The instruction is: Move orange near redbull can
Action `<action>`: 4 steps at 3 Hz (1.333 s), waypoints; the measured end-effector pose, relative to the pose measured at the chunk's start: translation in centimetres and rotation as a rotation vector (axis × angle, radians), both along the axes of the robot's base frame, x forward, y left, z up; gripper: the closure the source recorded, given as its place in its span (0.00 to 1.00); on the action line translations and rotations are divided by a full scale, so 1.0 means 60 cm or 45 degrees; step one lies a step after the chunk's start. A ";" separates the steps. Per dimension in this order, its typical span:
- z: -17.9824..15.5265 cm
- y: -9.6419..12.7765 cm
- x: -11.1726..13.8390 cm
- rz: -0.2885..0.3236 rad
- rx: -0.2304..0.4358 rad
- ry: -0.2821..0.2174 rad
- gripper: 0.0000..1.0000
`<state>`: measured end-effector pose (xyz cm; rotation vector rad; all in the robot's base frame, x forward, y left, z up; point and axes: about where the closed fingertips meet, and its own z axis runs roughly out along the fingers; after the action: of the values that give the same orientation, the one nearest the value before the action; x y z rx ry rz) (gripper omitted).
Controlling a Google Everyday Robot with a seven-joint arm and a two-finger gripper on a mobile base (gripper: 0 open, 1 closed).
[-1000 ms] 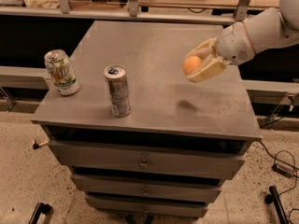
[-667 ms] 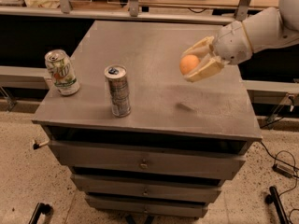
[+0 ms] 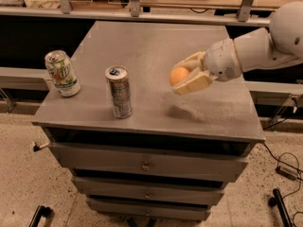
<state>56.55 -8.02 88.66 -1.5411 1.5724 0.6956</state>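
- The gripper [image 3: 177,81] is hanging above the right-centre of the grey cabinet top [image 3: 156,41], with the arm reaching in from the right.
- Its fingers [image 3: 195,83] are clamping the orange [image 3: 179,74] between them.
- The orange is hovering off the surface, casting a shadow [image 3: 182,112] on the top below it, well in from the right edge.
- The redbull can [image 3: 119,92] is standing upright left of the orange, close to the near edge.
- A stretch of bare top is lying between can and shadow.
- A white-and-green soda can [image 3: 62,73] is standing near the left edge, apart from the redbull can.
- Bare surface is running from both cans to the far edge.
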 end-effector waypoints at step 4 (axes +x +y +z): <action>-0.058 0.145 -0.059 0.124 0.158 0.241 1.00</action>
<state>53.01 0.71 85.17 -1.5028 1.5660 1.0000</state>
